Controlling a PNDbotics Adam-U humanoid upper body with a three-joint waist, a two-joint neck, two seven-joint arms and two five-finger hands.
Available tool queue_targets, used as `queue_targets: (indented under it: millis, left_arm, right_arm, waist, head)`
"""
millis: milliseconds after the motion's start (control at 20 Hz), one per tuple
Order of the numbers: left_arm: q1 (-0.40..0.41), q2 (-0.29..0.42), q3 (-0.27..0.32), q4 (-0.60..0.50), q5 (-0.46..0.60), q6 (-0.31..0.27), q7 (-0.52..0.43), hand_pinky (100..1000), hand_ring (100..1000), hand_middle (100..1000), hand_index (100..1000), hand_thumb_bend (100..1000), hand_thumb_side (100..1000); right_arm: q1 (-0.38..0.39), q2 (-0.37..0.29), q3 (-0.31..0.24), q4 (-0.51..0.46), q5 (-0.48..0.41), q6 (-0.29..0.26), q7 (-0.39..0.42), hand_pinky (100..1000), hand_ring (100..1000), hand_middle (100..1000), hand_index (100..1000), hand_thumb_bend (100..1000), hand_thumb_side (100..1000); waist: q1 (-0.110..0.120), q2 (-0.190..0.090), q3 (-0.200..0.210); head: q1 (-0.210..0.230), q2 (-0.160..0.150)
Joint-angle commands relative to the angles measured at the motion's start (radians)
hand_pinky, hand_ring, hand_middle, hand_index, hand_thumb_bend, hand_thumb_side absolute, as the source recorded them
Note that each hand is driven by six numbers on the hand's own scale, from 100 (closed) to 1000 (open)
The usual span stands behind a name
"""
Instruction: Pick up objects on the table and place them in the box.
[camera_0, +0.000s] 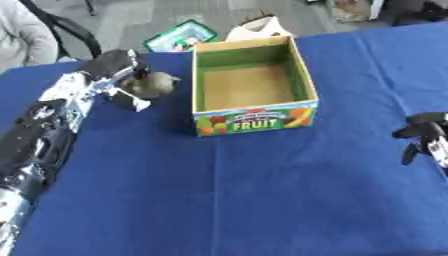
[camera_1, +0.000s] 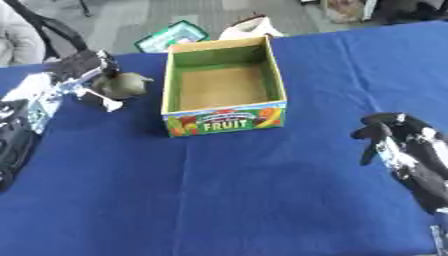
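A cardboard box (camera_0: 253, 90) with green inner walls, a bare brown floor and a printed "FRUIT" front stood open on the blue cloth-covered counter (camera_0: 262, 190). At nine o'clock from the box, the left robot hand (camera_0: 122, 75) hung just beside its wall, fingers curled round a dull olive, rounded object (camera_1: 122, 84) held off the cloth. The black and silver left arm stretched in from seven o'clock. At four o'clock, well apart, the right robot hand (camera_1: 389, 137) hovered with fingers drooping, relaxed, holding nothing.

Likely an office or lab: blue-clothed table (camera_0: 262, 190), grey carpet floor (camera_0: 131, 20)
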Motion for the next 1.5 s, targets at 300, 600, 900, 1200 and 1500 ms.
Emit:
queue_targets:
  millis: [300, 600, 900, 1200, 1500]
  left_arm:
    - [-0.062, 0.047, -0.037, -0.172, 0.158, -0.04, -0.084, 514, 367, 267, 435, 356, 241]
    - [-0.093, -0.032, -0.069, -0.194, 0.167, -0.061, -0.108, 515, 375, 274, 443, 348, 240]
    - [-0.099, -0.086, -0.08, -0.163, 0.098, -0.07, -0.098, 529, 410, 310, 479, 375, 265]
    - [-0.081, -0.107, -0.079, -0.13, -0.009, -0.067, -0.079, 543, 438, 344, 512, 385, 295]
    - [-0.067, -0.12, -0.078, -0.085, -0.088, -0.063, -0.083, 598, 535, 481, 631, 412, 334]
  right_arm:
    - [-0.005, -0.015, -0.003, -0.01, 0.0, -0.003, 0.006, 372, 655, 509, 692, 100, 441]
    - [-0.017, -0.011, 0.006, -0.011, -0.006, -0.003, 0.017, 372, 655, 509, 692, 100, 443]
    - [-0.037, -0.006, 0.017, -0.014, -0.011, -0.001, 0.029, 372, 655, 509, 692, 100, 447]
    - [-0.052, 0.0, 0.022, -0.017, -0.013, 0.002, 0.035, 372, 655, 509, 692, 100, 446]
    - [-0.057, 0.005, 0.023, -0.019, -0.012, 0.005, 0.038, 371, 656, 509, 692, 100, 450]
  waist:
    - [-0.003, -0.025, -0.006]
    - [-0.001, -0.018, -0.04]
    - [0.008, -0.003, -0.087]
    - [0.013, 0.012, -0.122]
    - [0.017, 0.019, -0.136]
  head:
    - [0.001, -0.002]
    - [0.022, -0.016]
    - [0.04, -0.034]
    - [0.051, -0.047]
    - [0.057, -0.055]
